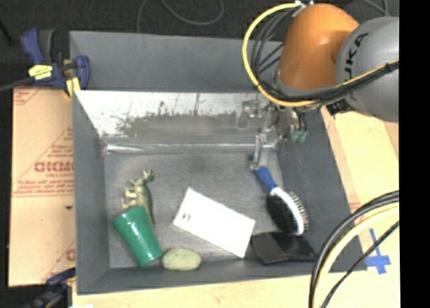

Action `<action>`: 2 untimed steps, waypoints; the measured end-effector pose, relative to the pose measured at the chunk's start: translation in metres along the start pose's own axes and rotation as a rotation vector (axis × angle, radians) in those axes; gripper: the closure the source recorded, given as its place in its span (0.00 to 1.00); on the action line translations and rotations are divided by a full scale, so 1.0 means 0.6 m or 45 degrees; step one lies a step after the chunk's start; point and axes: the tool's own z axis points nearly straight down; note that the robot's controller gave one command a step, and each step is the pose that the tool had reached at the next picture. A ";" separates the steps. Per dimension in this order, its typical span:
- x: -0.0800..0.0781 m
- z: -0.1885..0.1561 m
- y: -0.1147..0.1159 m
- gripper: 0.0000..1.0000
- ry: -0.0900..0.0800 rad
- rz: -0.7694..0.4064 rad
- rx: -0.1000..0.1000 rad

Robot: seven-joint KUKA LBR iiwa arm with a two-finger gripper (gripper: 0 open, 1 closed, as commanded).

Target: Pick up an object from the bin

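Low on the left of the bin [91,185] lies a green cup [138,236], with a toy dinosaur [138,192] just above it. Next come a pale pebble [181,258] and a white card [213,222]. The gripper [262,152] sits at the blue handle tip of a brush [282,206] lying right of centre, a black pad [279,247] below it. Open or closed, I cannot tell.
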 end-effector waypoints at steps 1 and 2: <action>-0.002 -0.009 0.000 0.00 -0.011 -0.001 0.001; 0.059 0.129 -0.112 0.00 -0.013 -0.118 0.003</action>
